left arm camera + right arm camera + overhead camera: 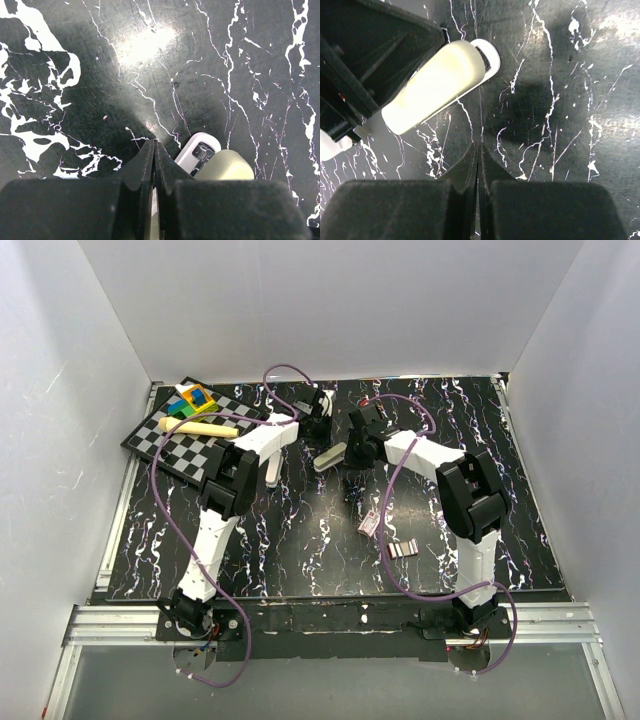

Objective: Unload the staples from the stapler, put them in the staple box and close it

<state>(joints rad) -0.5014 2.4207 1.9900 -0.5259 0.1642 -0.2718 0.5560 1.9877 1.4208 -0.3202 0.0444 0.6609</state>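
Observation:
The stapler [330,457] is a small bar with a white base and a pale yellow-green top, lying on the black marbled table between my two grippers. In the left wrist view its rounded white end [199,151] shows just right of my left gripper [155,142], and the rest runs under the gripper body. The left gripper [321,435] is shut, with only a pale sliver behind the touching tips. In the right wrist view the stapler [437,82] lies up and left of my right gripper [479,147], apart from it. The right gripper [352,455] is shut and empty.
A strip of staples [402,548] and a small pink item [369,523] lie right of centre. A checkered board [185,440] with coloured blocks and a yellow bar sits at the back left. White walls enclose the table.

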